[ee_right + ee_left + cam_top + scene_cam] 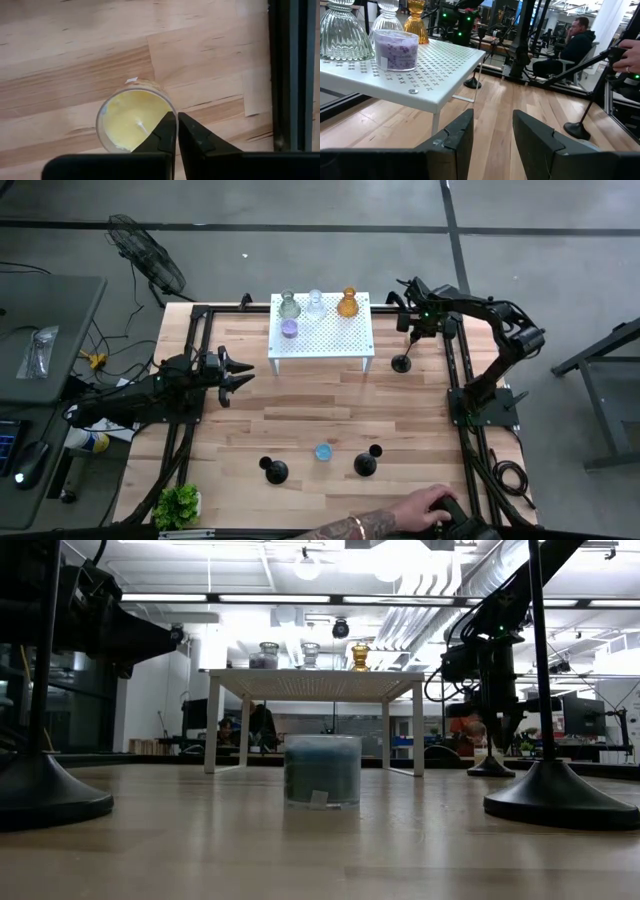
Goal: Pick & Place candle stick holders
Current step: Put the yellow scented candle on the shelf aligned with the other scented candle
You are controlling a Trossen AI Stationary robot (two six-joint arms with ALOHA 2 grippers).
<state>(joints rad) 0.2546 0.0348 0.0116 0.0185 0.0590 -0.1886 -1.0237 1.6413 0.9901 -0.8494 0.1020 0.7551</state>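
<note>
A white perforated stand [322, 340] carries a greenish [289, 305], a clear [315, 303], an amber [347, 303] and a purple glass cup [289, 328]. A blue cup [323, 451] stands on the table between two black holders [272, 470] [365, 463]. A third holder [401, 363] stands right of the stand. My right gripper [176, 116] points down beside the stand's right end, shut on a yellow cup [127, 117]. The arm hides this cup in the high view. My left gripper [243, 370] is open and empty, left of the stand. My right gripper holds the yellow cup by its rim [171, 111], on the side nearest the fingers. One finger is inside the cup and one outside, coming from above and pointing down. The cup is upright; it still stands on the table.
A person's hand [430, 508] rests at the table's near edge on the right. A small green plant [178, 505] sits at the near left corner. Dark frame rails [455, 370] run along both sides. Bare wood lies between the stand and the near holders.
</note>
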